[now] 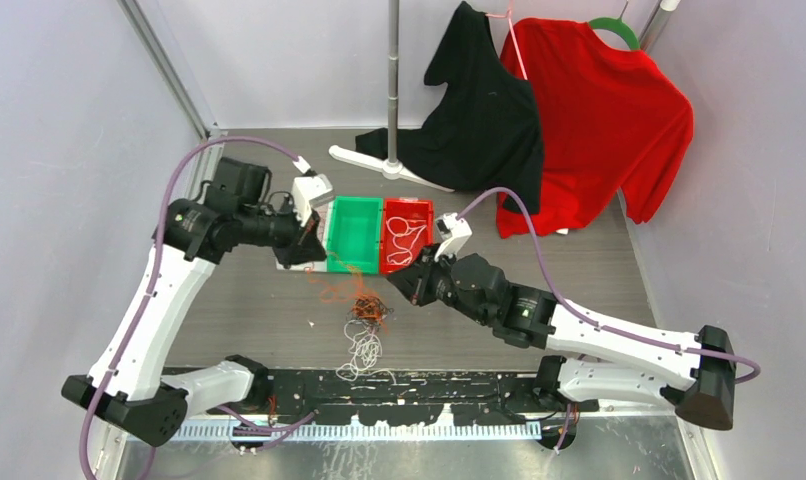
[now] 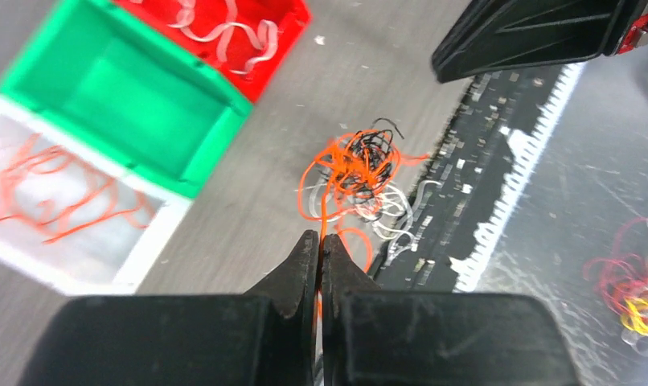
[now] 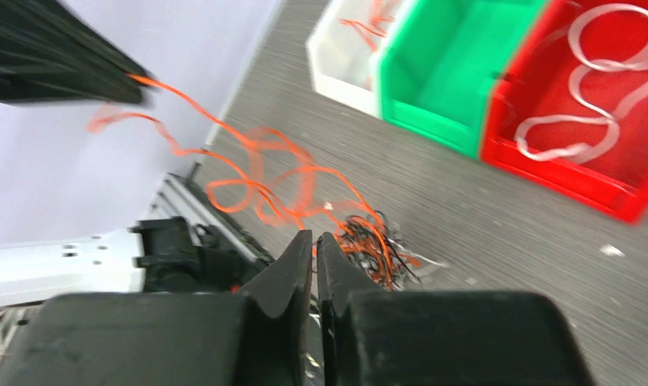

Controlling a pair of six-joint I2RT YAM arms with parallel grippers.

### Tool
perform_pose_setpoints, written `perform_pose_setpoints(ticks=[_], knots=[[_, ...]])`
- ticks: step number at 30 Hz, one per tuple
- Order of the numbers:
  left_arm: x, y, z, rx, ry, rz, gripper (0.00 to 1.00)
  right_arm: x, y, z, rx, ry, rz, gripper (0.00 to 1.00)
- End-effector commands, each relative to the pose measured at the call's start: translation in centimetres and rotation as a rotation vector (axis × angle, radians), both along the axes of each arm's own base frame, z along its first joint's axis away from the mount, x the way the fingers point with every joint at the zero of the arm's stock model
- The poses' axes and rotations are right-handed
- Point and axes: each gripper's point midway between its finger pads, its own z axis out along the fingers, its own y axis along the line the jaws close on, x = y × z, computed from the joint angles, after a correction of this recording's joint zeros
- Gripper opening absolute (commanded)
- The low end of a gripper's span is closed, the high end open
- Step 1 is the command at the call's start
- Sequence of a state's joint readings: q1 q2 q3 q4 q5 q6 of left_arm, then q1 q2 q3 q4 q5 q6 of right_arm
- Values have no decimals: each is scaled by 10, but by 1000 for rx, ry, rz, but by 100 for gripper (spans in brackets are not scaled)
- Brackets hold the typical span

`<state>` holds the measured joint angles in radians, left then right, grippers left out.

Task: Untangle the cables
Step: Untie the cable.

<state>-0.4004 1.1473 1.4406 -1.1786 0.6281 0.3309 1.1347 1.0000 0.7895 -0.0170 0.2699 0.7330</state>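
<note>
My left arm climbs from its base to a high elbow, and the forearm then reaches right toward the bins. The left claw (image 2: 319,241) is clenched on the orange cable (image 2: 325,205), which disappears between the fingertips. My right arm lies low and stretches left across the bench (image 1: 599,270), ending just in front of the red bin (image 1: 407,262). The right claw (image 3: 314,244) is pressed to a hairline slit right beside the knot, and I cannot tell whether any strand is caught in it. The cables (image 1: 367,310) sit as a small tangle on the bench between the two claws, in front of the green bin (image 1: 354,250). From the knot the orange cable runs up and to my left to the left claw, looping loosely along the way. White strands trail the other way, toward the near edge. In the top view the left claw hides most of the white bin (image 2: 156,241). The right wrist view is smeared, so the loops blur together. Inside the knot I cannot separate the orange, black and white strands.
</note>
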Motion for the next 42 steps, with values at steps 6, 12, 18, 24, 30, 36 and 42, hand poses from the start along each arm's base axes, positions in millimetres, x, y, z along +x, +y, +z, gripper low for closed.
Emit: perform_pose_setpoints(ticks=[6,12,18,24,30,36,42], knots=[[7,27,46,51,-182,85,0,-2,-17,-22,-122,-1,9,49],[-6,18,61,-20,-172,47,0,2,6,15,-71,-118,84,88],[-16,9,75,-81,-129,28,0,16,44,49,-51,-223,118,98],[-27,5,83,-127,-103,11,0,28,69,53,-79,-283,71,100],[-31,-1,86,-158,-68,-7,0,31,76,38,-66,-281,55,100],[-45,-16,101,-251,4,-71,0,50,82,23,-90,-270,-42,97],[-50,-34,122,-346,109,-113,0,67,95,32,-77,-311,-111,97]])
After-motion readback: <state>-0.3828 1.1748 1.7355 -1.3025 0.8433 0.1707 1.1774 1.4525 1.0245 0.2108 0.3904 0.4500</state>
